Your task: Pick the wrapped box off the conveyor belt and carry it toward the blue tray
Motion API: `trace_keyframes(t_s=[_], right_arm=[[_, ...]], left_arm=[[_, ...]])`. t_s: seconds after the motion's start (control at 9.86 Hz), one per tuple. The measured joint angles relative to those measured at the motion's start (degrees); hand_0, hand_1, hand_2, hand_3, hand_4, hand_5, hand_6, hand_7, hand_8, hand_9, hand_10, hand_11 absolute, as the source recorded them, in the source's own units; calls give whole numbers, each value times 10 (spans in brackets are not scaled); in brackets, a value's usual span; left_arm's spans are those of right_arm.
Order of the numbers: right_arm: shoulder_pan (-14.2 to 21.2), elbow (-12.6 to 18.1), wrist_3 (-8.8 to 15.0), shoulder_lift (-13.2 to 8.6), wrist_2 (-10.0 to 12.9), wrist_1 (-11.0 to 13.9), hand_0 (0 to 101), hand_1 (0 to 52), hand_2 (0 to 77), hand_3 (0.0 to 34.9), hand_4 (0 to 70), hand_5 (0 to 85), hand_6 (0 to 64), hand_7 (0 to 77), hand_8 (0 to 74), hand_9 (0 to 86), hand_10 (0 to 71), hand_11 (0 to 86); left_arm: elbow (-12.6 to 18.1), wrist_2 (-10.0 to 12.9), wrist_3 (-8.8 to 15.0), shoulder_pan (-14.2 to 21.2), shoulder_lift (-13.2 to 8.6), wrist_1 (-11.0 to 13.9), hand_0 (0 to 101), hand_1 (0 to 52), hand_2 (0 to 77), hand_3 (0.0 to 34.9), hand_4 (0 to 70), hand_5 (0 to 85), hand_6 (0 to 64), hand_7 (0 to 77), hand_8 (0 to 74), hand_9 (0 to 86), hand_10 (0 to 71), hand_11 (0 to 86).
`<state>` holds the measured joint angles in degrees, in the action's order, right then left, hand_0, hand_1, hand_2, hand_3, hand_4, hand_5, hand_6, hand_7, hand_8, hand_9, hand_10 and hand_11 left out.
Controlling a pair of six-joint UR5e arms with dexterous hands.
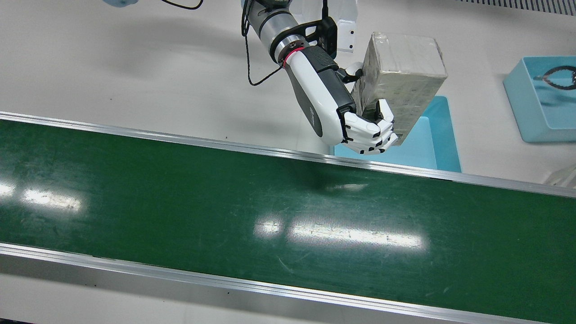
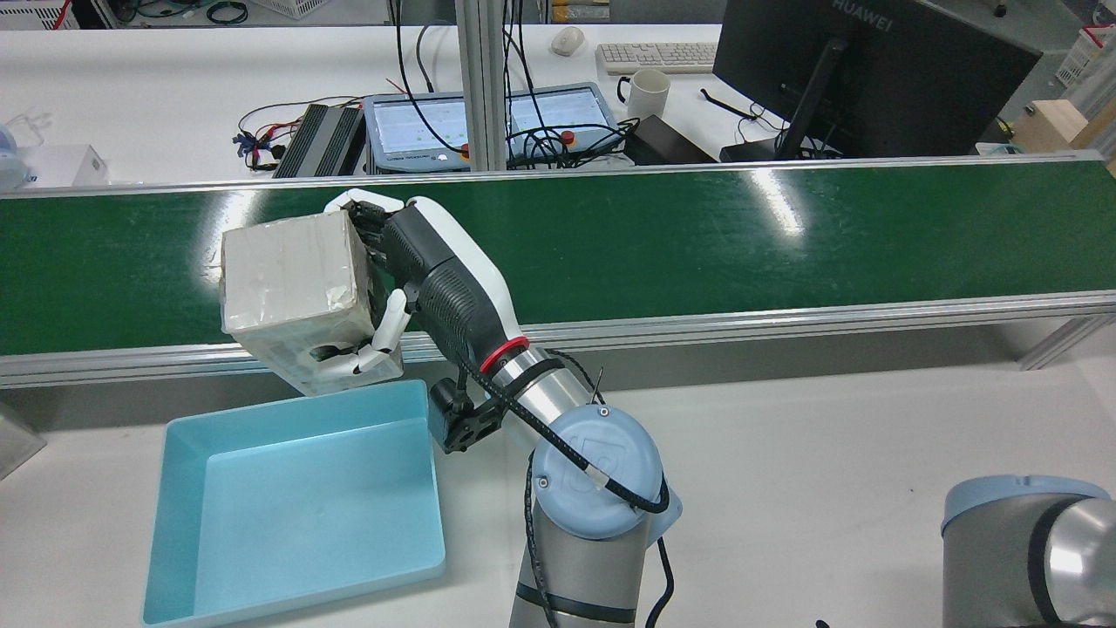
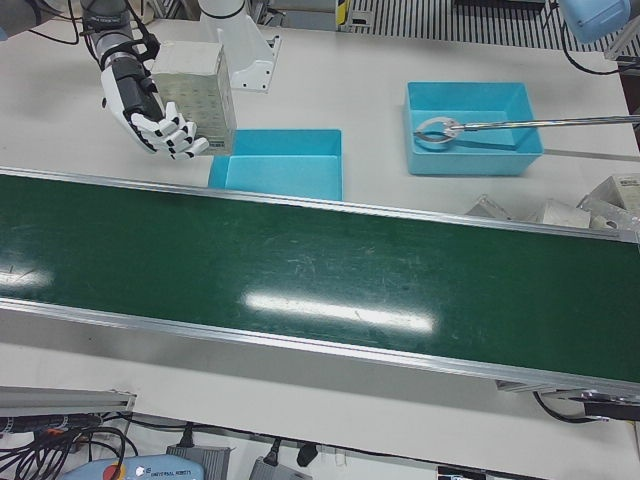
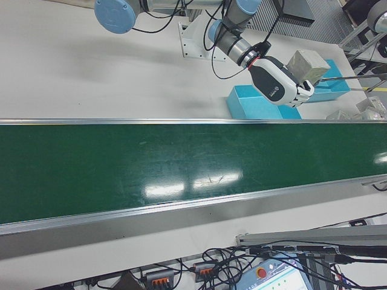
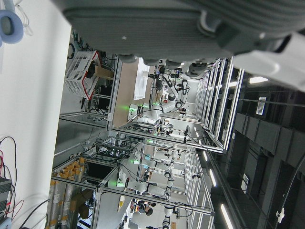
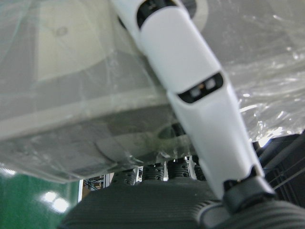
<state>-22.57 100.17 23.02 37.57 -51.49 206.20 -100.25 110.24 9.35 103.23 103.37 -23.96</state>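
The wrapped box (image 1: 405,76) is a pale block in clear film, held in the air and clear of the green conveyor belt (image 1: 270,202). My right hand (image 1: 369,130) is shut on it, fingers under one side and thumb on the other. It also shows in the rear view (image 2: 375,262), with the box (image 2: 288,288) over the belt-side edge of the blue tray (image 2: 296,506). In the right hand view the film-covered box (image 6: 86,86) fills the frame. My left hand (image 5: 190,28) shows only in its own view as a grey palm edge, with nothing in it.
A second blue tray (image 1: 540,103) holding metal tongs (image 1: 558,76) on a long rod sits further along the table. A white pedestal (image 1: 346,31) stands behind the box. Small wrapped packs (image 3: 560,212) lie by the belt rail. Another arm's joint (image 2: 1029,541) is at the rear view's lower right.
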Motion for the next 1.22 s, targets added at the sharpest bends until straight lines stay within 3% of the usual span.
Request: trace_keyframes(t_s=[0.2,0.3,0.41,0.51,0.61,0.71,0.81,0.91,1.01,1.12,1.22], right_arm=[[13,-5,6,11,-2,-1,535,22,355,0,284,698,322,693,382,611,267,398],[16,-11,7,14,-9,-1,535,22,355,0,278,698,322,693,382,611,202,322],[17,-19,7,16,-22,-2,536,16,349,0,229,627,322,693,382,611,109,240],[20,-24,6,17,-33,-3,536,16,349,0,229,627,322,693,382,611,109,240],[23,-26,5,18,-39,-4,609,82,213,0,158,393,245,605,382,611,0,16],[27,-26,3,18,-43,-5,558,196,16,0,93,295,185,556,404,469,0,16],[29,-24,2,19,-44,-8,414,71,16,15,76,153,82,464,360,442,0,11],[30,-22,1,19,-45,-10,414,71,16,15,76,153,82,464,360,442,0,11],[31,-19,-2,20,-45,-12,378,22,16,33,60,22,33,224,169,295,0,11],[31,-13,-6,20,-45,-12,381,33,16,49,76,5,33,142,38,202,0,11],[28,0,-10,21,-44,-11,381,33,16,49,76,5,33,142,0,60,0,11]], left_arm=[[0,0,0,0,0,0,0,0,5,0,0,11,5,5,5,5,0,5],[0,0,0,0,0,0,0,0,5,0,0,11,5,5,5,5,0,5],[0,0,0,0,0,0,0,0,5,0,0,11,5,5,5,0,0,5],[0,0,0,0,0,0,0,0,5,0,0,11,5,5,5,0,0,5],[0,0,0,0,0,0,0,0,5,0,0,11,5,5,5,0,0,5],[0,0,0,0,0,0,0,0,5,0,0,11,5,5,5,0,0,5],[0,0,0,0,0,0,0,0,5,0,0,11,5,5,5,5,5,5],[0,0,0,0,0,0,0,0,5,0,0,11,5,5,5,5,5,5],[0,0,0,0,0,0,0,0,5,0,0,11,5,5,5,0,0,5],[0,0,0,0,0,0,0,0,5,0,0,11,5,5,5,0,0,5],[0,0,0,0,0,0,0,0,5,0,0,11,0,5,5,0,5,5]])
